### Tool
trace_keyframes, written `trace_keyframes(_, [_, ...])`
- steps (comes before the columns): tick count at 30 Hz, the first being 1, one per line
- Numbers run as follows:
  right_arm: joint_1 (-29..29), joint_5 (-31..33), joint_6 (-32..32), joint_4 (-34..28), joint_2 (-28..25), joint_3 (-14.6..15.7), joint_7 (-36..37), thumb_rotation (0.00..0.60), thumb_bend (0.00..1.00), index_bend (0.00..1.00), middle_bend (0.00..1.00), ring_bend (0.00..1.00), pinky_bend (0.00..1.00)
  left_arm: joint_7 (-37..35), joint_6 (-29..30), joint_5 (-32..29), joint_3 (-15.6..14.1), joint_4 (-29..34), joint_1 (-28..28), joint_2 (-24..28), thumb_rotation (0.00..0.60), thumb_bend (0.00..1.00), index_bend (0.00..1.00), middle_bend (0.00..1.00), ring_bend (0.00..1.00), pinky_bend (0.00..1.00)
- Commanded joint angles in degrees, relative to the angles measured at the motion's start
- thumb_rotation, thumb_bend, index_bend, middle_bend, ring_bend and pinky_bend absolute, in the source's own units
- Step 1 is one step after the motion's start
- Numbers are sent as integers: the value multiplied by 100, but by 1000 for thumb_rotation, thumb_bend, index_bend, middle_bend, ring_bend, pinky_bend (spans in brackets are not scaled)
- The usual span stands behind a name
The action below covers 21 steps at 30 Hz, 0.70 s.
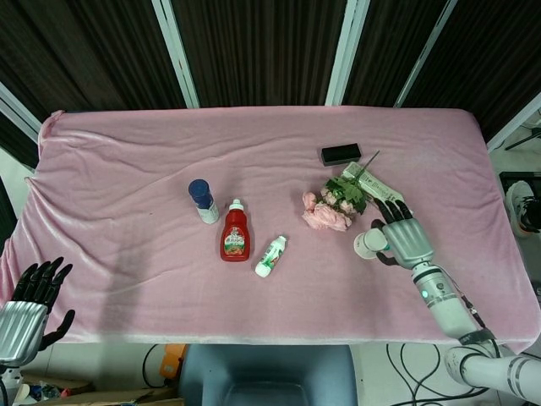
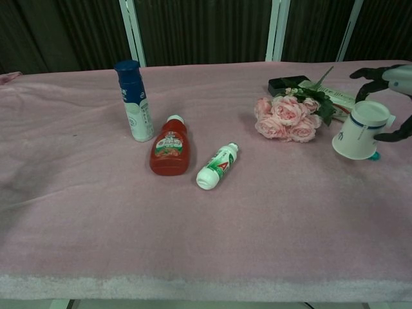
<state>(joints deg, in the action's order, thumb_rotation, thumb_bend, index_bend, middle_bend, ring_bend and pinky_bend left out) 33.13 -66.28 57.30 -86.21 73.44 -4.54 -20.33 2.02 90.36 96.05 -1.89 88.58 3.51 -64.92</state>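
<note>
My right hand [image 1: 404, 239] grips a white paper cup [image 1: 369, 244] with a blue band, right of the pink rose bouquet [image 1: 331, 207]. In the chest view the cup [image 2: 360, 132] is tilted, its mouth turned down and to the left, and the right hand [image 2: 394, 80] is cut off by the frame's right edge. My left hand [image 1: 30, 296] hangs off the table's near left corner, fingers apart and holding nothing. It is nearest to the table's edge.
A blue-capped white bottle [image 1: 202, 200] stands left of centre. A red ketchup bottle [image 1: 235, 233] and a small green-and-white bottle [image 1: 270, 255] lie beside it. Behind the roses lie a green-labelled bottle [image 1: 372, 184] and a black box [image 1: 341, 154]. A teal cap [image 2: 374, 156] peeks from under the cup.
</note>
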Motion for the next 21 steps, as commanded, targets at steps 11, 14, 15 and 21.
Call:
trace_keyframes(11, [43,201,-696,1159,459,73,396,600,419,397,44,0,0,35,-95,-89,40,26,41,-9,600,398,0,0,2,56])
trace_keyframes(14, [13,216,-684,1062,403,53,438,600,419,143,14,0,0,34,-91,-85,40,26,42,-10,600,397,0,0,2,56])
trace_keyframes(15, [-8,212,-655,1016,365,52,445,600,415,67,4,0,0,33,-92,-81,38,27,43,-10,600,397,0,0,2,56])
trace_keyframes(21, [-504,-192,204,170,-279,140,661,600,365,0,0,0,0,-17,-76,-58,27,31,40,9,600,397,0,0,2,56])
